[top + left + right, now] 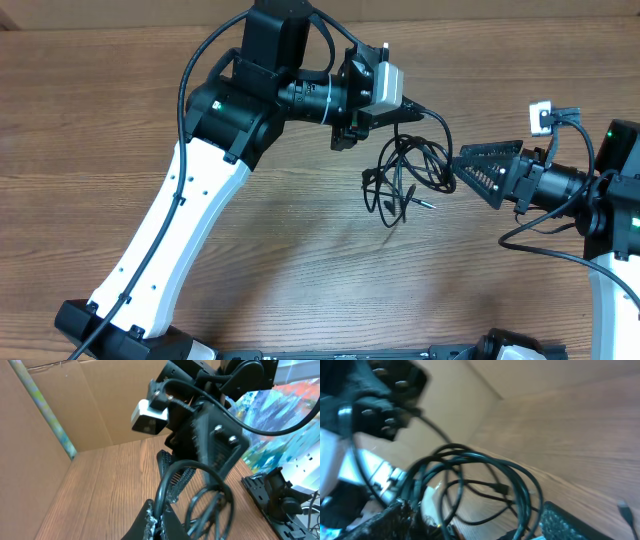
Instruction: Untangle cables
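Fingers (148,527) of the left gripper (159,522) are pinching the cables (405,170) as anchor while the right gripper (462,168), jaws apart, is bracketing them

The overhead camera looked straight down from well above the wooden table (300,270), taking in the left arm (190,210) and the right arm (620,190). Each wrist camera sat well above the table and very close, facing the opposite arm. All three views shared the cables (405,175) at centre.
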Robot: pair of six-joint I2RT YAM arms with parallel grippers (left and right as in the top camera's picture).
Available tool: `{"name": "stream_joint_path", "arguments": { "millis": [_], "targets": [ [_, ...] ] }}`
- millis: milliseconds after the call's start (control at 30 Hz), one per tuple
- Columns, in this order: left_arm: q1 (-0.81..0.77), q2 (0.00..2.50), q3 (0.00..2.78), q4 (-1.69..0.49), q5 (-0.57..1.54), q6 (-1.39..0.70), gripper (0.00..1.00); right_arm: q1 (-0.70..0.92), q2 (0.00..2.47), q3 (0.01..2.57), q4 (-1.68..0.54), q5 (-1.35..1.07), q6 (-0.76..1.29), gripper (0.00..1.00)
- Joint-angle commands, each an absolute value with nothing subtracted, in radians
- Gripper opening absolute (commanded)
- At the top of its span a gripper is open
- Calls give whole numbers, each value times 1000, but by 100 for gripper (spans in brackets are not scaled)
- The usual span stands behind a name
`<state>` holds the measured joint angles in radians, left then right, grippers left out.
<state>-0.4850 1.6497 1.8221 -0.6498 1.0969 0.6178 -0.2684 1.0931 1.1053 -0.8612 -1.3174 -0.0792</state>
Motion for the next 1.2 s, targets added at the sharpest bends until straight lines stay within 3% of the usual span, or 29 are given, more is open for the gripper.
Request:
{"name": "stream_joint_path", "arguments": {
  "millis": [0,533,733,867,967,1133,1167],
  "targets": [
    [-472,1631,1835,-633,1155,594,4,-269,1083,1121,-839,-1488,-141,87],
    [-480,1631,1835,-562,1204,532,4,-247,1083,1121,-827,-1570,-189,96],
    [-498,1631,1835,-511,1186,462,4,-173,1083,1121,-780,-1569,-189,89],
    [-499,1632,1835,-517,1145,427,4,-143,1083,1121,-760,-1570,-189,70],
    [-499,1633,1835,-527,1082,402,4,-137,1083,1121,-760,-1570,-188,49],
    [-499,1642,1835,-526,1043,369,4,-125,1083,1121,-764,-1570,-184,4],
    [-499,1646,1835,-527,1043,369,4,-121,1083,1121,-765,-1570,-184,4]
  ]
}}
